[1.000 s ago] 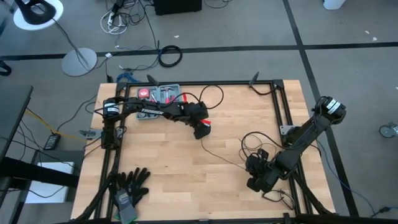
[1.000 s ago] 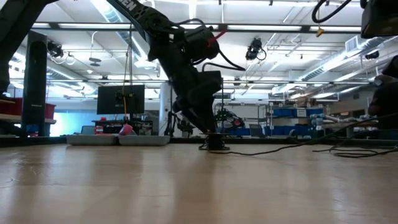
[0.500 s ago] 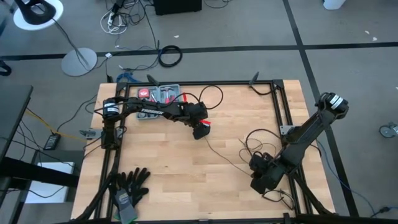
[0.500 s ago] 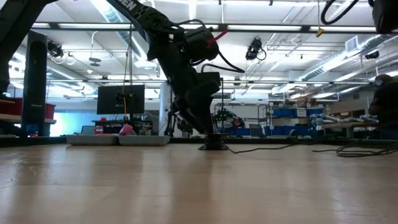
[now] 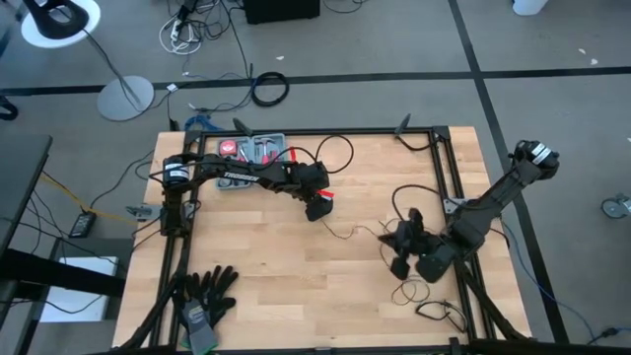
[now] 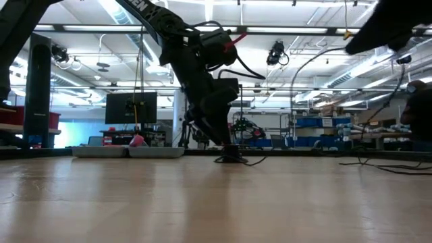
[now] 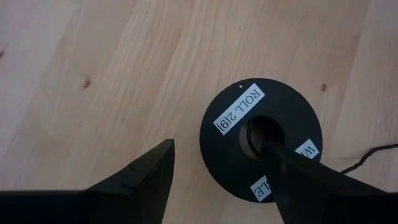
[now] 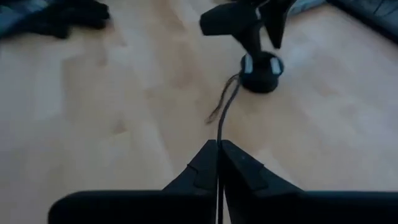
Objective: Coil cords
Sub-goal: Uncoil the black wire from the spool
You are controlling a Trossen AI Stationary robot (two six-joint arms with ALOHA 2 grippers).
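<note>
The cord is a thin black wire (image 5: 355, 234) that ends in a flat black disc (image 7: 261, 143) with white labels, lying at mid-table. My left gripper (image 5: 317, 209) stands over the disc, open, with one finger in the disc's centre hole and the other finger beside the rim, apart from it. My right gripper (image 5: 397, 240) is near the table's right side, raised and shut on the wire. From it the wire runs across the wood to the disc (image 8: 261, 68). Slack loops (image 5: 434, 312) lie near the right near corner. My left gripper has one fingertip (image 7: 267, 146) set down into the disc's centre hole (image 7: 252, 130), slanting from above; its other finger touches nothing. The disc lies flat on the table. My right gripper pinches the wire (image 8: 221, 134) between its two shut fingers. The fingers slant down toward the disc and lie along the wire. The wire leaves the tips and sags to the table.
A tray of tools (image 5: 251, 150) stands at the far left, and black gloves (image 5: 207, 296) lie at the near left corner. Black frame rails (image 5: 444, 168) run along the table's edges. Bare wood lies between the two grippers.
My right gripper has risen, gone toward the far edge and turned, staying shut on the wire. The wire's loops by the right side still lie on the wood, but one strand now arcs high above the table. The disc has stayed in place.
</note>
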